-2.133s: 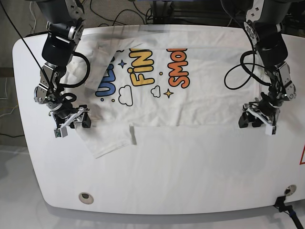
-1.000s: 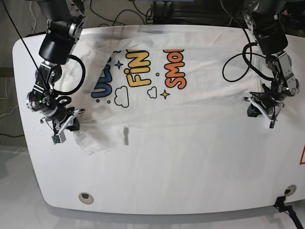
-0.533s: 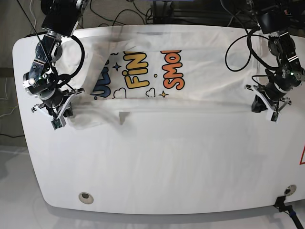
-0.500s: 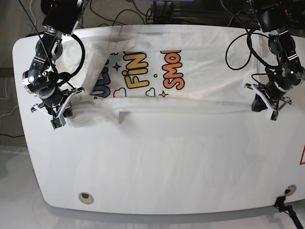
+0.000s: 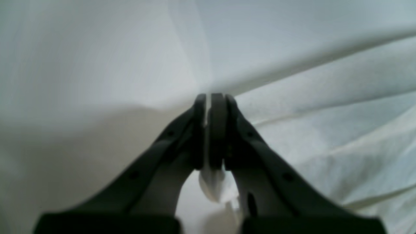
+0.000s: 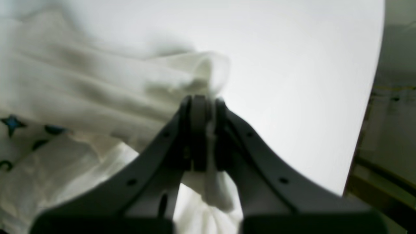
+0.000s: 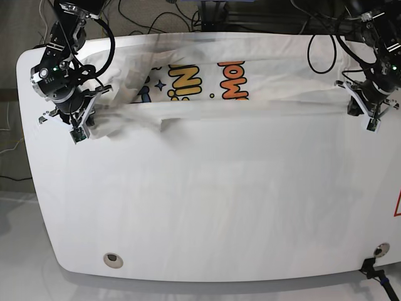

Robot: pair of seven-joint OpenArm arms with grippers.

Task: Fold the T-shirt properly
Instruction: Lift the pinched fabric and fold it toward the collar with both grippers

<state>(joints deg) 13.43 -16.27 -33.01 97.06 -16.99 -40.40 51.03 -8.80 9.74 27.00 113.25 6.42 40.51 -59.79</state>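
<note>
Your right end effector is clamped on a bunched fold of the T-shirt. Blue star prints show left of it; bare white worktop lies right of it.

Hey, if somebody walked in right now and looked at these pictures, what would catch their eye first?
Probably the bright blue, yellow and orange lettering on the white T-shirt, stretched across the far side of the table. Next, the two arms at either end: the right gripper and left gripper each have their jaws pinched on a fold of the shirt's near edge.
</note>
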